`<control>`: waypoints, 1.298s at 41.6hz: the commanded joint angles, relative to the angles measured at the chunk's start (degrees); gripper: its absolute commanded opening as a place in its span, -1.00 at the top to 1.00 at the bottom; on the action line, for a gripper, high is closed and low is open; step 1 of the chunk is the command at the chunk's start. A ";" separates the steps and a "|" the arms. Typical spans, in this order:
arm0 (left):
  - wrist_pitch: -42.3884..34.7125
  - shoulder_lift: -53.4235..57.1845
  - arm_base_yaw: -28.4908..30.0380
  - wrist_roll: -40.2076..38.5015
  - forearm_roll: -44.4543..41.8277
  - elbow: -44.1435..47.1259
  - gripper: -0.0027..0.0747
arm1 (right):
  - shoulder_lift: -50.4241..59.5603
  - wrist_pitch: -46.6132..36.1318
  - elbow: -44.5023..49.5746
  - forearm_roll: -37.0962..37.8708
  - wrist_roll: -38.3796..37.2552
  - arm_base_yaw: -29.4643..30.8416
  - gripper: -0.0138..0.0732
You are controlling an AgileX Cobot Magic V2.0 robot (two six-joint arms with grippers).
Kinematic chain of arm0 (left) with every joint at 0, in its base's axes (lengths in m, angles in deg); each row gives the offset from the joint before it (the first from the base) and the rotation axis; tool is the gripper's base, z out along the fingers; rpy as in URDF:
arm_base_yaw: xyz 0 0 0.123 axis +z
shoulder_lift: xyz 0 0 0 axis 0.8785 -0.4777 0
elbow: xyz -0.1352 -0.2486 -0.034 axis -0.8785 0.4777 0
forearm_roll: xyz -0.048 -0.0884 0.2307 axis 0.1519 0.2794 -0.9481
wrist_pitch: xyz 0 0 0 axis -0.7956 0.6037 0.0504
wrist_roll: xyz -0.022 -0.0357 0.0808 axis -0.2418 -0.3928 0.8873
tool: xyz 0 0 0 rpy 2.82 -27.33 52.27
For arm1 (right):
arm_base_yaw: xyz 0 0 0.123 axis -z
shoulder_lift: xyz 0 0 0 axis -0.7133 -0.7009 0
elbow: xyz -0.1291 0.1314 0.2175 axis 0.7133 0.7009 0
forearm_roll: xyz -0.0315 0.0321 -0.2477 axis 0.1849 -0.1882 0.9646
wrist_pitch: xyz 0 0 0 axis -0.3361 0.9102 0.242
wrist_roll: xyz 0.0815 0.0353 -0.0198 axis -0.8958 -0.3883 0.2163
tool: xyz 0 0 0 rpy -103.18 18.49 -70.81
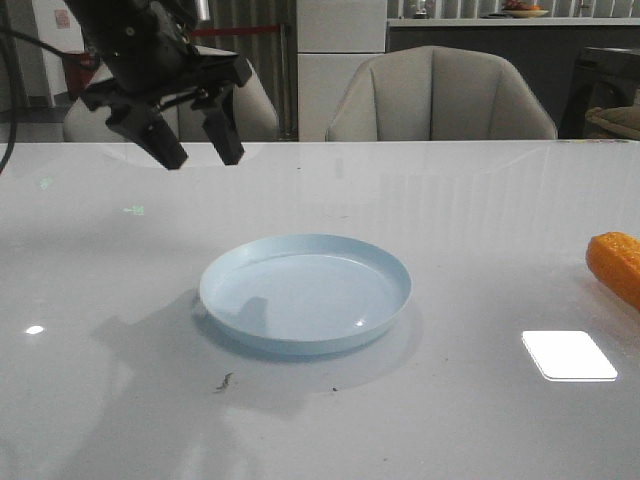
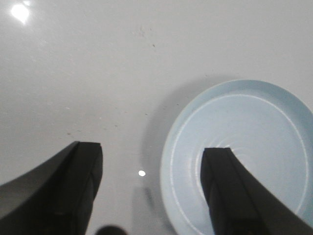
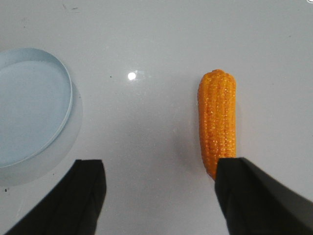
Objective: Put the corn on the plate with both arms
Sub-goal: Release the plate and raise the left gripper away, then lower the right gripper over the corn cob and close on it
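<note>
The pale-blue plate [image 1: 305, 293] lies empty at the table's middle. It also shows in the left wrist view [image 2: 249, 147] and the right wrist view [image 3: 29, 105]. The orange-yellow corn [image 1: 617, 265] lies on the table at the right edge of the front view, cut off by the frame. In the right wrist view the corn [image 3: 217, 120] lies whole, well apart from the plate. My left gripper [image 1: 203, 150] hangs open and empty high above the table's far left; it also shows in the left wrist view [image 2: 151, 154]. My right gripper [image 3: 161, 171] is open and empty above the table, one finger overlapping the corn's end.
The white glossy table [image 1: 450, 200] carries a bright light reflection [image 1: 568, 355] at the front right. Small dark specks [image 1: 225, 381] lie in front of the plate. Two beige chairs [image 1: 440, 95] stand behind the table's far edge.
</note>
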 commanded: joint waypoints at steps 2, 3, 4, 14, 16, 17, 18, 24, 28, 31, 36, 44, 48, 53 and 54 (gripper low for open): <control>-2.24 7.02 -0.32 -0.27 -7.14 -2.79 -0.33 | 0.58 -3.13 -2.18 -0.51 0.23 0.07 -0.63; -3.28 7.74 -0.21 -0.81 -8.43 -2.79 -0.33 | 0.58 -3.13 -2.18 -0.51 0.23 0.07 -0.63; -4.34 8.74 -0.10 -1.30 -9.93 -2.79 -0.33 | 0.58 -3.13 -2.18 -0.51 0.23 0.07 -0.63; -11.97 19.06 4.55 -5.30 -12.11 -2.68 -0.33 | 0.58 -3.13 -2.18 -0.51 0.23 0.07 -0.63; -12.40 21.14 5.48 -5.30 -13.62 -2.25 -0.33 | 0.58 -3.13 -2.18 -0.51 0.23 0.07 -0.63; -12.70 22.05 6.12 -5.30 -14.12 -1.83 -0.33 | 0.58 -3.13 -2.18 -0.51 0.23 0.07 -0.63; -13.08 23.23 6.65 -5.30 -15.21 -1.08 -0.33 | 0.58 -3.13 -2.18 -0.51 0.23 0.07 -0.63; -15.60 29.25 12.17 -5.30 -16.04 6.32 -0.33 | 0.58 -2.84 -2.18 -0.52 0.23 0.07 -0.63; -19.19 33.63 15.46 -5.30 -15.92 14.43 -0.33 | 0.58 -2.78 -2.18 -0.52 0.23 0.07 -0.63; -23.16 37.18 17.57 -5.30 -15.92 22.13 -0.33 | 0.58 -2.78 -2.18 -0.52 0.23 0.07 -0.63; -30.79 43.96 19.14 -5.30 -15.92 34.11 -0.33 | 0.58 -2.36 -2.18 -0.52 0.19 0.07 -0.63; -37.31 52.82 19.38 -5.30 -15.92 48.89 -0.33 | 0.58 -0.53 -2.18 -0.52 -0.02 0.12 -0.63; -37.90 56.10 19.38 -5.30 -15.92 54.03 -0.33 | 0.54 -1.26 -2.18 -0.52 -1.68 0.58 -0.63; -37.56 58.84 19.38 -5.30 -15.30 57.78 -0.33 | -1.28 -1.70 -3.27 -0.52 -3.53 3.50 -0.63; -37.30 59.29 19.38 -5.30 -14.82 58.29 -0.33 | -2.00 -1.09 -4.08 -0.52 -3.53 4.35 -0.63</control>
